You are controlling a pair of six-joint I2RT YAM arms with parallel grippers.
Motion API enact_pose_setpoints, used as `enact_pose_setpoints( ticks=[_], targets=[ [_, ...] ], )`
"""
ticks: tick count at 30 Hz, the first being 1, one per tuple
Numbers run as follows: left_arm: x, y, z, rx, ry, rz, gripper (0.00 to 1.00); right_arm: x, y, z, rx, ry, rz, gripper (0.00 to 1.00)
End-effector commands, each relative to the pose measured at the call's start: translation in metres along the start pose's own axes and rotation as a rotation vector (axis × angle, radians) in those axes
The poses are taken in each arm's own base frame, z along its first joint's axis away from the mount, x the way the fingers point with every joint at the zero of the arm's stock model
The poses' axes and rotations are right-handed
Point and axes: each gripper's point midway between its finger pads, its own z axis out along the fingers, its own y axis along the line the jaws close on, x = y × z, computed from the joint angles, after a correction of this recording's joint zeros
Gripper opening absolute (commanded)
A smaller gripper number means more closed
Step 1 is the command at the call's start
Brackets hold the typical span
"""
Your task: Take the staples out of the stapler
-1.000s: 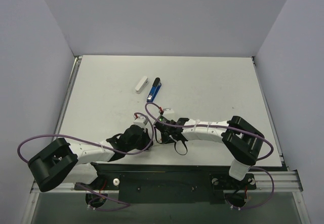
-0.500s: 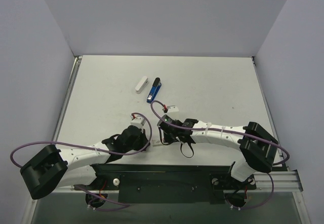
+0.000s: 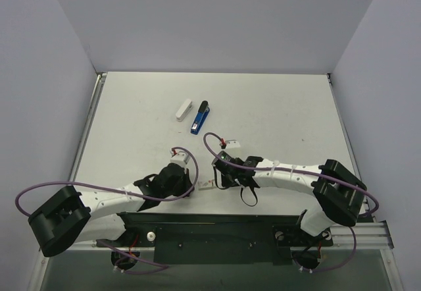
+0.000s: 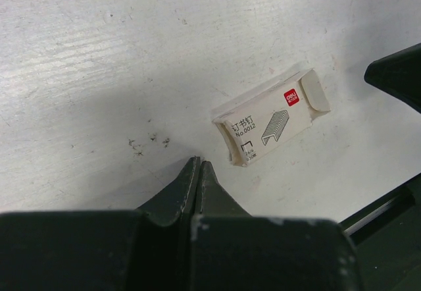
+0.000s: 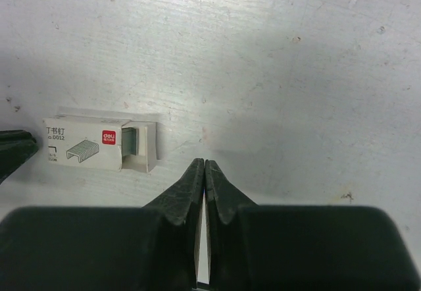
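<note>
Hanging clenched, empty, left tool (image 4: 198,164) and right tool (image 5: 204,163) overlook a scuffed, lilac-walled table (image 3: 283,106).

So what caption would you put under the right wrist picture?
Shut right gripper beside a staple box lying on the scuffed white table, staples showing in its open end.

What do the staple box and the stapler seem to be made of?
Staple box: thin matte cardboard, going by its folded end flap and printed label. Staples inside: grey, metallic-looking. Stapler: probably a blue plastic shell with a black part; too small to confirm.
</note>
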Motion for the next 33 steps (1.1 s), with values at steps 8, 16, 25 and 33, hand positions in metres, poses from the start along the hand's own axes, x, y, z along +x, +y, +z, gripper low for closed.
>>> enact_pose_setpoints(
  ticks=[8, 16, 25, 33],
  targets=[
    [-0.018, -0.016, 0.008, 0.024, -0.035, 0.012, 0.00, 0.003, 0.015, 0.011, -0.048, 0.026, 0.015, 0.00],
    [-0.017, -0.017, 0.010, 0.031, -0.031, 0.010, 0.00, 0.008, 0.027, 0.017, -0.085, 0.056, 0.021, 0.00],
    [-0.014, -0.016, 0.011, 0.033, -0.027, 0.006, 0.00, 0.012, 0.044, 0.022, -0.129, 0.077, 0.026, 0.00],
    [-0.011, -0.015, 0.014, 0.035, -0.021, 0.000, 0.00, 0.014, 0.062, 0.022, -0.174, 0.091, 0.019, 0.00]
  ],
)
